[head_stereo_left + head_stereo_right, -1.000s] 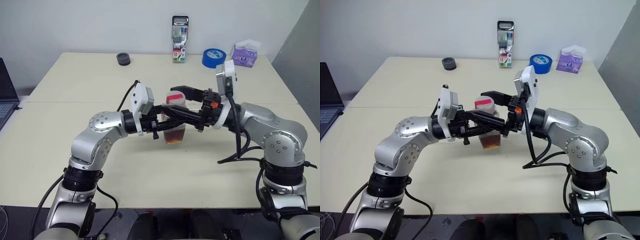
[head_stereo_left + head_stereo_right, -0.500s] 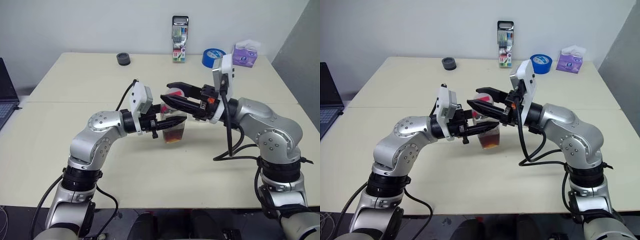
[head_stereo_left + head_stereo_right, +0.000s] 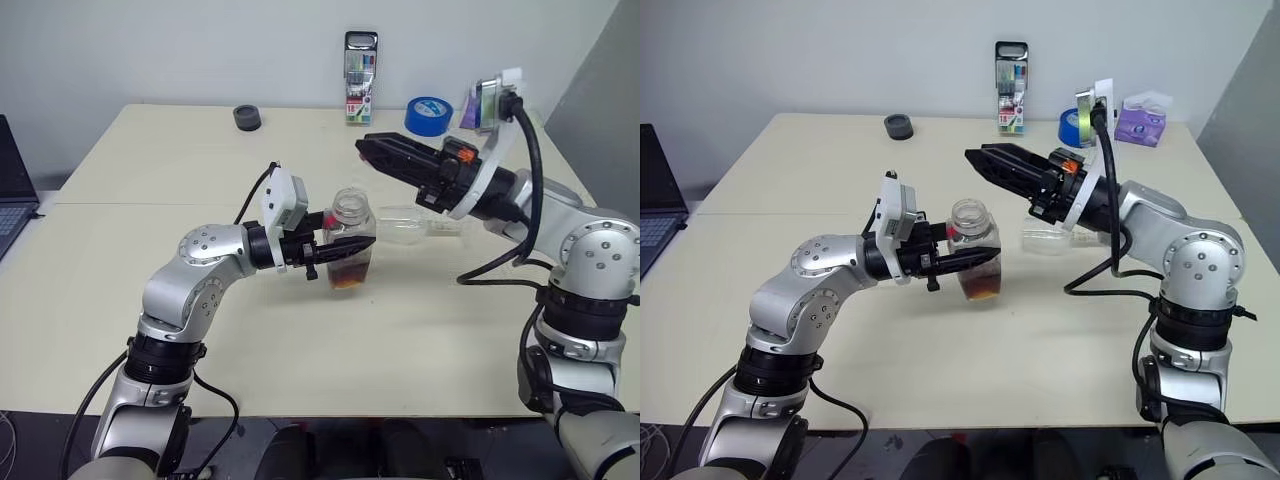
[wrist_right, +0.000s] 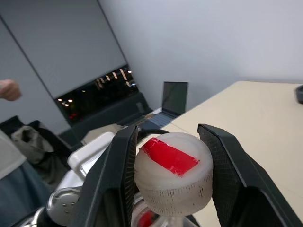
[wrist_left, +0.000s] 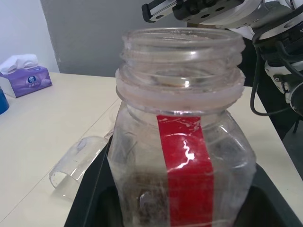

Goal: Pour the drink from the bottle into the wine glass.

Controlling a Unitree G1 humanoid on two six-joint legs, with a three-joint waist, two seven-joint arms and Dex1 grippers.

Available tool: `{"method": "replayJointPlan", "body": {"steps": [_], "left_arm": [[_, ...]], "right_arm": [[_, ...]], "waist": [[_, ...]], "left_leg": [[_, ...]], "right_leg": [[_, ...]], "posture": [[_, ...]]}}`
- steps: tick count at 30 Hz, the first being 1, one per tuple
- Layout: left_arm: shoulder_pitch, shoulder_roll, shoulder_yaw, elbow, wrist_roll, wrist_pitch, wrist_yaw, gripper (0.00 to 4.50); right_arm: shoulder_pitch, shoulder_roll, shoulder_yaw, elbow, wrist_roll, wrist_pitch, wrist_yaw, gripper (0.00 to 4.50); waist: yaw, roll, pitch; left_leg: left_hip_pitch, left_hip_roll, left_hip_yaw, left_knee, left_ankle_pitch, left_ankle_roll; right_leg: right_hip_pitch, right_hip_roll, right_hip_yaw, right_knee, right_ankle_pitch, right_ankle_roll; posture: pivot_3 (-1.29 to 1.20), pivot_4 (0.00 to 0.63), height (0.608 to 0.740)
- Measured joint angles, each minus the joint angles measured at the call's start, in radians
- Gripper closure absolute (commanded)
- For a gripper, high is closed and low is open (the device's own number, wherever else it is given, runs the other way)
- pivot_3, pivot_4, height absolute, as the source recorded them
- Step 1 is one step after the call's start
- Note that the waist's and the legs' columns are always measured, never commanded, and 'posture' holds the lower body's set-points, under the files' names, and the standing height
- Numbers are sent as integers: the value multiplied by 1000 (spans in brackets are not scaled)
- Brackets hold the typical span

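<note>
Clear plastic bottle (image 3: 349,243), uncapped, is sitting clamped in the left claw (image 3: 338,246) above the table (image 3: 150,170). Right claw (image 4: 168,182) is gripping the cap (image 4: 173,172). Wine glass (image 3: 415,223) is lying on its side nearby, so it likely needs righting before pouring. Marker pack (image 3: 359,64) and tape roll (image 3: 428,115) are sitting well apart, not obstructing.

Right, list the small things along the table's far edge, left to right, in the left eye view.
Black round object → marker pack → blue tape roll. The purple tissue pack comes after, but the right arm overlaps it, so I leave it out.
</note>
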Motion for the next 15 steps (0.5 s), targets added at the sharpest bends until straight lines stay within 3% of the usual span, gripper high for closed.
{"method": "replayJointPlan", "body": {"steps": [4, 7, 11, 15], "left_arm": [[3, 1, -2, -2, 0, 0, 2, 2717], [10, 1, -4, -6, 0, 1, 4, 2717], [18, 0, -3, -11, 0, 2, 9, 2717], [17, -3, -5, -14, -1, 4, 14, 2717]], "right_arm": [[171, -111, 65, -73, -235, -150, 27, 2589], [392, -160, 122, -90, -466, -291, -4, 2589], [610, -125, 148, -70, -676, -413, -101, 2589], [698, -17, 160, -38, -770, -503, -158, 2589]], "waist": [[3, 0, 0], [6, -1, 0], [2, -1, 0], [-6, 0, 0]], "left_leg": [[-1, 0, 0, 0, -1, 2], [-1, 0, 1, 0, 0, -1], [0, 0, 2, 0, 1, -1], [3, 1, 3, -1, 1, -1]], "right_leg": [[1, 0, 0, -1, 0, 0], [1, 0, 1, -1, 0, 0], [0, 1, 2, 1, 0, 0], [0, 2, 4, 2, 0, 0]], "posture": [[0, 150, 740], [0, 150, 740], [0, 150, 740], [0, 150, 740]]}}
